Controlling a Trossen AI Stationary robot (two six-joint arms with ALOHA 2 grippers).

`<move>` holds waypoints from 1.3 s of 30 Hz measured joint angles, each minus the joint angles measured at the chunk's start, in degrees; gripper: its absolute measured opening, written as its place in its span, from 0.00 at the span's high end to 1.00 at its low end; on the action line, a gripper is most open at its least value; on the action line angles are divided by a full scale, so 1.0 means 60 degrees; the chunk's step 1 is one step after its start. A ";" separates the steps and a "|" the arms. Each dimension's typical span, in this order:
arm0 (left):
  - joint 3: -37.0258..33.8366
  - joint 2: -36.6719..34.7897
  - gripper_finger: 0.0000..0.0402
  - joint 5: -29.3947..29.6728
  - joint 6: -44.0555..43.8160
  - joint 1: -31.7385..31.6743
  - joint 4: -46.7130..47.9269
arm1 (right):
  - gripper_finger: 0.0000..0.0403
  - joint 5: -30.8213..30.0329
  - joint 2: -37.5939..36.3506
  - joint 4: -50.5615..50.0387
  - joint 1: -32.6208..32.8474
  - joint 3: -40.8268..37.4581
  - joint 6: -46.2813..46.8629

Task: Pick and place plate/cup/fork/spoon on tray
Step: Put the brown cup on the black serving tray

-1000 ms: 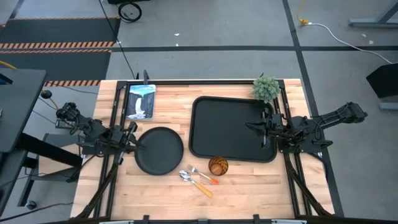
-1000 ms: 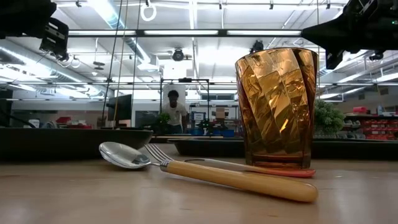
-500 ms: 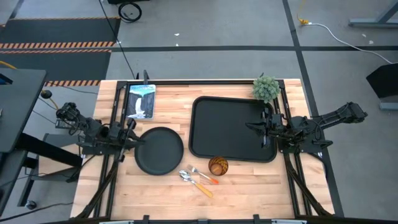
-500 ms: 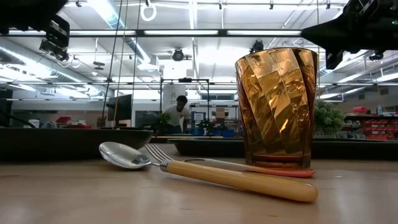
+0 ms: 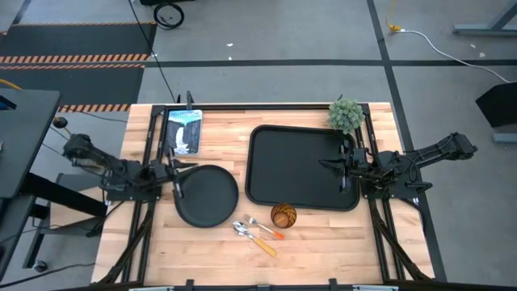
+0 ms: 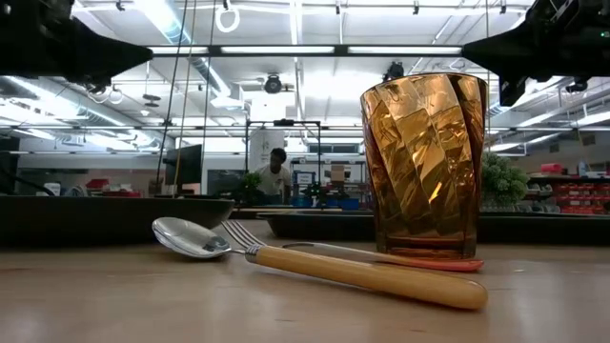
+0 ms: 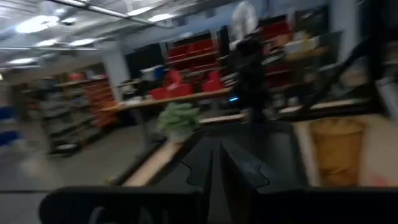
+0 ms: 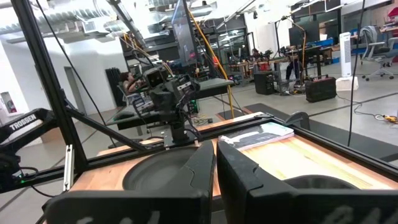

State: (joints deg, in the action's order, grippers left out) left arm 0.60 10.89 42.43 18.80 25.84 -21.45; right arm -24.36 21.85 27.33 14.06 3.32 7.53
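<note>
The round black plate (image 5: pixel 208 196) lies flat on the wooden table, left of the black tray (image 5: pixel 300 166). The amber cup (image 5: pixel 283 215) stands upright on the table near the tray's near edge, and it looms large in the right half of the low view (image 6: pixel 424 162). The fork (image 5: pixel 264 227) and the spoon (image 5: pixel 253 238) lie side by side on the table left of the cup. My left gripper (image 5: pixel 176 183) is shut and empty above the plate's left rim. My right gripper (image 5: pixel 334 166) is shut and empty above the tray's right part.
A fuzzy green plant (image 5: pixel 346 115) stands at the tray's far right corner. A printed booklet (image 5: pixel 183 131) lies at the far left of the table. Bare wood shows along the near edge. A person (image 6: pixel 277 173) stands far back in the room.
My left gripper has moved a little toward the table's right edge, from beside the plate to above its left rim. The plate, cup, fork and spoon have stayed where they were.
</note>
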 joint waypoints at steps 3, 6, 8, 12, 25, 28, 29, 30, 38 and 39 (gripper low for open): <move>0.0000 0.0390 0.90 -0.0042 0.0479 -0.0619 -0.0819 | 0.93 0.0000 0.0000 0.0004 0.0001 0.0003 -0.0002; 0.0000 0.0786 0.90 -0.0561 0.0309 -0.1252 -0.1692 | 0.93 0.0000 0.0000 0.0004 0.0000 0.0000 0.0000; 0.0000 0.1073 0.90 -0.1004 -0.0203 -0.1647 -0.2241 | 0.93 0.0003 0.0000 0.0000 0.0001 -0.0001 0.0000; 0.0000 0.1847 0.90 -0.2001 -0.1518 -0.2402 -0.2700 | 0.93 0.0000 0.0000 0.0000 0.0000 0.0003 -0.0003; 0.0600 0.5187 0.90 -0.3892 -0.5816 -0.3607 -0.3264 | 0.93 0.0004 0.0000 0.0000 0.0002 0.0001 -0.0001; 0.1118 0.6022 0.90 -0.4178 -0.6032 -0.3657 -0.3126 | 0.93 0.0003 0.0000 0.0000 0.0000 0.0000 -0.0002; 0.1314 0.6327 0.90 -0.4245 -0.6031 -0.3652 -0.3131 | 0.93 0.0000 0.0000 0.0000 0.0000 0.0003 -0.0003; 0.1504 0.6638 0.90 -0.4295 -0.6009 -0.3650 -0.3150 | 0.93 0.0000 0.0000 0.0000 0.0000 0.0003 0.0000; 0.3294 0.9298 0.90 -0.4317 -0.5027 -0.3653 -0.3032 | 0.93 0.0001 0.0000 0.0000 0.0002 0.0000 -0.0001; 0.3630 0.9613 0.90 -0.4414 -0.5023 -0.3654 -0.2852 | 0.93 0.0000 0.0000 0.0000 0.0004 0.0003 0.0000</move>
State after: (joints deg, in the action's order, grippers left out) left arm 22.38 68.57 15.94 -11.33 3.92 -38.56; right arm -24.36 21.85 27.33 14.09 3.33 7.53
